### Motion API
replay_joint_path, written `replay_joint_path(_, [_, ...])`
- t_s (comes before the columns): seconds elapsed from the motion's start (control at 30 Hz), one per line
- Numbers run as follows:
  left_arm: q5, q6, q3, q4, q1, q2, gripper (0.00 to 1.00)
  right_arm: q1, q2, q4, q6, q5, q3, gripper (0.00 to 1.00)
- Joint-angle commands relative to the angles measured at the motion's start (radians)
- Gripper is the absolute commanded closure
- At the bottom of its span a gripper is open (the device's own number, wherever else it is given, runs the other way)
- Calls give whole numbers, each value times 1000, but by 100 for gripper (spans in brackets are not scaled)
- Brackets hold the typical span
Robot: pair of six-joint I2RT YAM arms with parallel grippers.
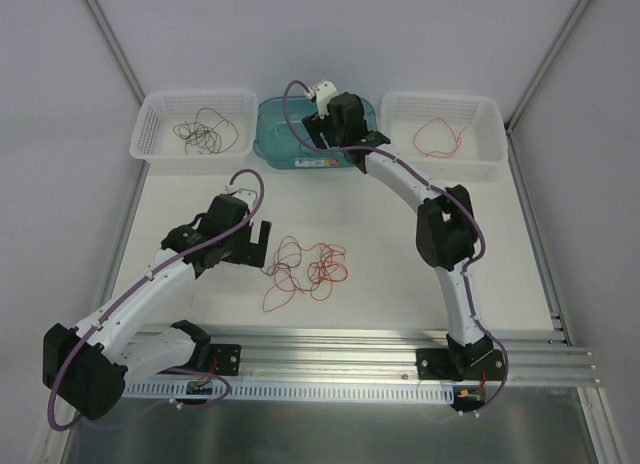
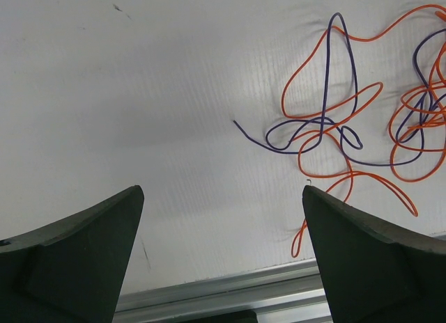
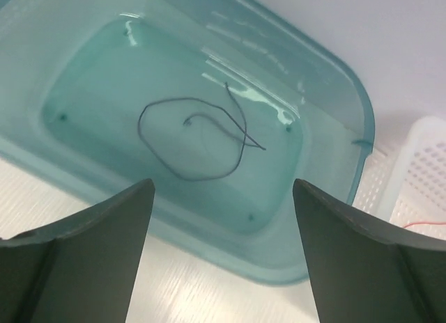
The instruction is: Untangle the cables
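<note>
A tangle of thin orange and dark purple cables (image 1: pixel 305 269) lies on the white table in the middle. In the left wrist view the tangle (image 2: pixel 362 121) lies ahead and to the right of my fingers. My left gripper (image 1: pixel 262 236) is open and empty, just left of the tangle. My right gripper (image 1: pixel 331 127) is open and empty over the teal bin (image 1: pixel 275 144). A single dark cable (image 3: pixel 198 138) lies loose in the teal bin (image 3: pixel 334 218). The left white basket (image 1: pixel 150 134) holds dark cables (image 1: pixel 205 134). The right white basket (image 1: pixel 490 149) holds a red cable (image 1: pixel 440 136).
Grey walls close in both sides of the table. A metal rail (image 1: pixel 350 349) runs along the near edge, also seen in the left wrist view (image 2: pixel 230 295). The three bins stand in a row at the far edge.
</note>
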Motion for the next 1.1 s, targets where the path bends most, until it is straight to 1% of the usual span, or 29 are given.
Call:
replay_joint_path(0.0, [29, 19, 1, 15, 7, -19, 1, 22, -269, -6, 54, -18, -127, 15])
replay_joint_path(0.07, [41, 22, 0, 13, 8, -22, 1, 35, -334, -57, 120, -39, -186, 15])
replay_joint_path(0.1, [52, 22, 0, 15, 7, -23, 1, 38, -362, -116, 149, -73, -211, 15])
replay_joint_path(0.13, [58, 24, -2, 16, 7, -25, 1, 44, -418, -146, 207, -90, -267, 15])
replay_joint_path(0.2, [81, 24, -2, 16, 7, -25, 1, 52, -477, -199, 257, -142, -338, 15])
replay_joint_path(0.23, [91, 25, -2, 19, 7, -28, 1, 58, -532, -209, 281, -148, -432, 14])
replay_joint_path(0.3, [130, 27, -5, 26, 7, -28, 1, 85, -589, -230, 349, -129, -525, 13])
replay_joint_path(0.33, [144, 25, -4, 30, 7, -26, 1, 96, -613, -239, 373, -121, -600, 13])
replay_joint_path(0.43, [205, 33, -7, 36, 7, -14, 1, 143, -698, -269, 475, -86, -712, 13])
replay_joint_path(0.47, [215, 36, -7, 39, 7, -11, 1, 171, -728, -269, 502, -69, -782, 13])
replay_joint_path(0.57, [203, 42, -7, 39, 7, -5, 1, 231, -765, -275, 585, -47, -881, 13])
replay_joint_path(0.7, [195, 47, -8, 41, 7, -9, 1, 305, -767, -261, 666, -1, -956, 13])
replay_joint_path(0.8, [198, 51, -11, 46, 7, -11, 1, 344, -735, -243, 732, 23, -972, 13])
replay_joint_path(0.93, [201, 56, -14, 50, 7, -9, 1, 398, -646, -209, 769, 43, -953, 13])
replay_joint_path(1.07, [203, 60, -14, 52, 7, -11, 1, 424, -554, -203, 786, 60, -921, 13])
